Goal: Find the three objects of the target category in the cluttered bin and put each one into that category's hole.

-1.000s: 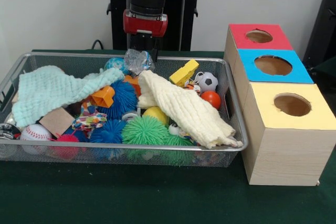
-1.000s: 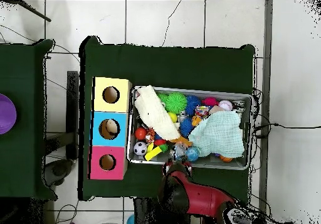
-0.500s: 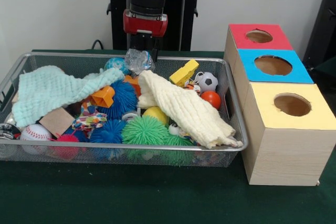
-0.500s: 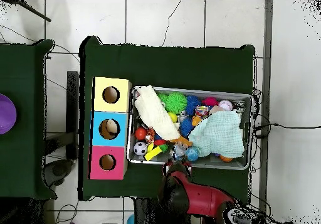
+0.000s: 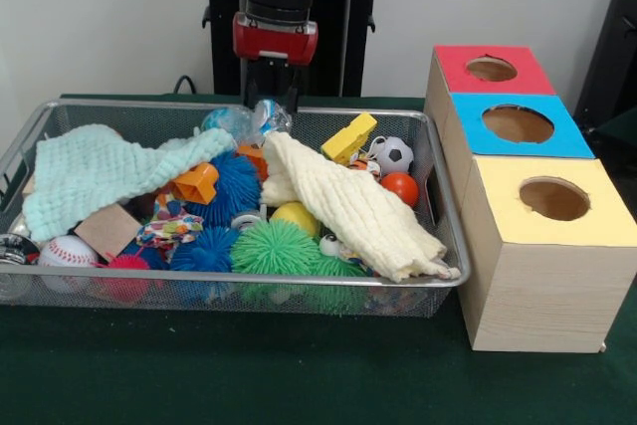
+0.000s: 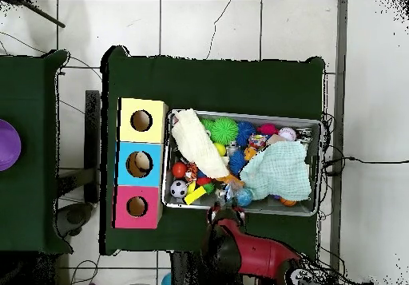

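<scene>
A wire basket (image 5: 438, 246) sits on the green table (image 5: 299, 375), crammed with toys. A mint cloth (image 5: 95, 171) drapes its left end, a cream cloth (image 5: 348, 206) its right. The gripper (image 5: 271, 99) hangs over the basket's far edge, above a crinkly clear wrapper (image 5: 261, 118). Three boxes (image 5: 537, 256) with holes stand beside the basket's right end.

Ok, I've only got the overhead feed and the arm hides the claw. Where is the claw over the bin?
Observer: In the front view the claw is right above a crinkly clear bundle, beside the bin rim on the robot's side.
Operator: And does the cream cloth lie flat?
Observer: No. The cream cloth is humped over toys and slopes down to the bin corner by the yellow box.
</scene>
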